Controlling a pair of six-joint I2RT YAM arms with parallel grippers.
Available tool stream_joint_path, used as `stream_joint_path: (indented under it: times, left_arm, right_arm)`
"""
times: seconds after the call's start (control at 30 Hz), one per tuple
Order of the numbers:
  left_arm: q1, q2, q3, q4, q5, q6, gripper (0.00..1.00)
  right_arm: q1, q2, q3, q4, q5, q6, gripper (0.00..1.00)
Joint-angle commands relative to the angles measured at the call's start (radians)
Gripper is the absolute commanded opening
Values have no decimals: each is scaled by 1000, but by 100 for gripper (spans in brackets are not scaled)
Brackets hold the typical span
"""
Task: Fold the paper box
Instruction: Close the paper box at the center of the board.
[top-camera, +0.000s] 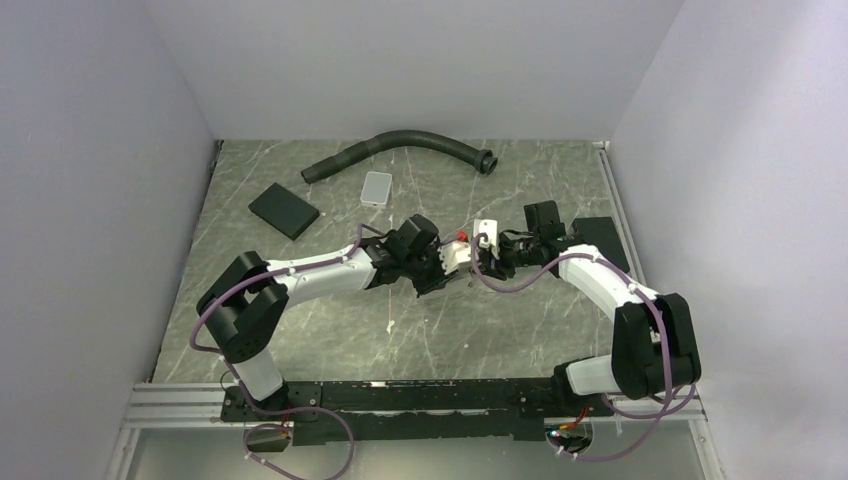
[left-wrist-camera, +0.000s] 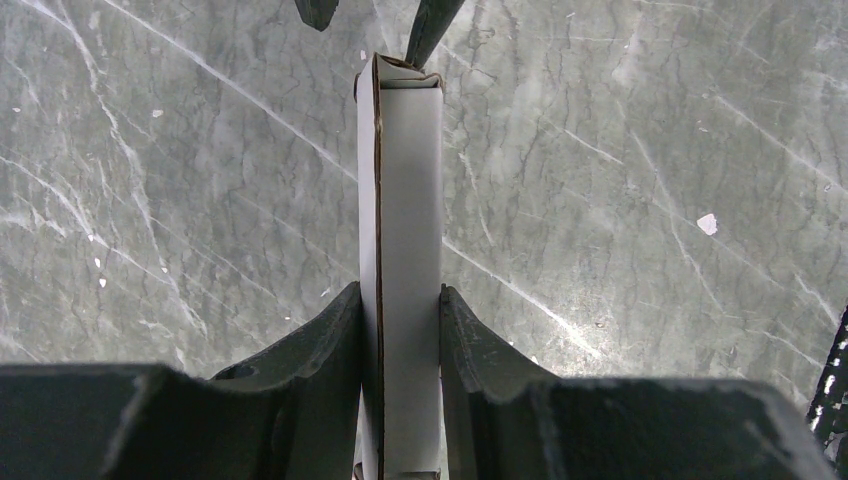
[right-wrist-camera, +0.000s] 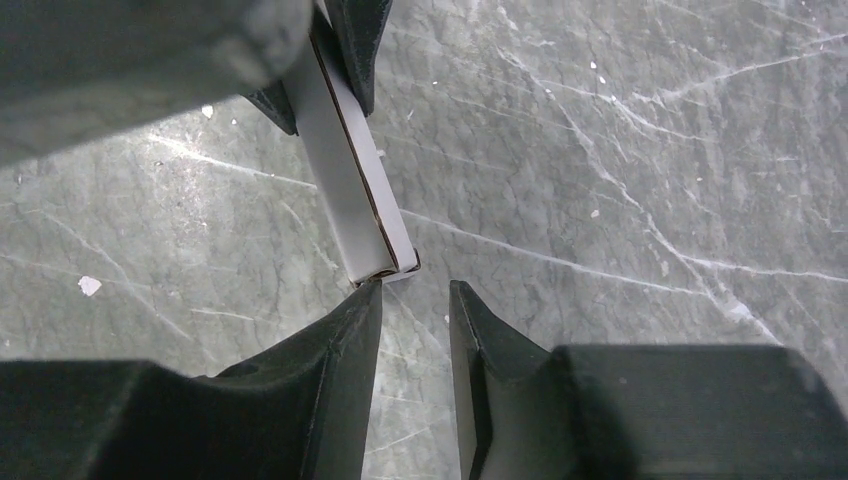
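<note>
Grey-green marbled tabletop (top-camera: 330, 330) boxed in by white walls, and we've got both arms meeting at the middle of the overhead frame. The white thin-cardboard paper box (left-wrist-camera: 405, 250) is already a slim rectangular carton, and the left gripper (left-wrist-camera: 400, 295) is clamped on its narrow sides near one end. We figure that's so the far end sticks out free for the other arm to work on. The right gripper (right-wrist-camera: 415, 288) sits right at that free end with its jaws apart and nothing between them. One finger (right-wrist-camera: 340, 340) is touching or just beside the carton's corner, and we can't tell which. The end flap up there looks a bit crumpled and not fully tucked, so we'd guess the closing step isn't finished. Off in the upper left sit a black corrugated hose (top-camera: 400, 145), a light grey rounded tile (top-camera: 376, 187) and a black flat pad (top-camera: 284, 210), all well apart from the action.
</note>
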Motion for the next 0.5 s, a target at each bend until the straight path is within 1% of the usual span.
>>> stream_joint_path:
  times: [0.0, 0.23, 0.47]
  left_arm:
    - [-4, 52, -8, -29, 36, -4, 32]
    - [-3, 53, -13, -29, 39, 4, 32]
    - [-2, 57, -1, -41, 43, 10, 32]
  right_arm:
    - [31, -32, -10, 44, -57, -45, 36]
    - [47, -51, -34, 62, -40, -101, 36]
    - [69, -55, -38, 35, -27, -183, 35]
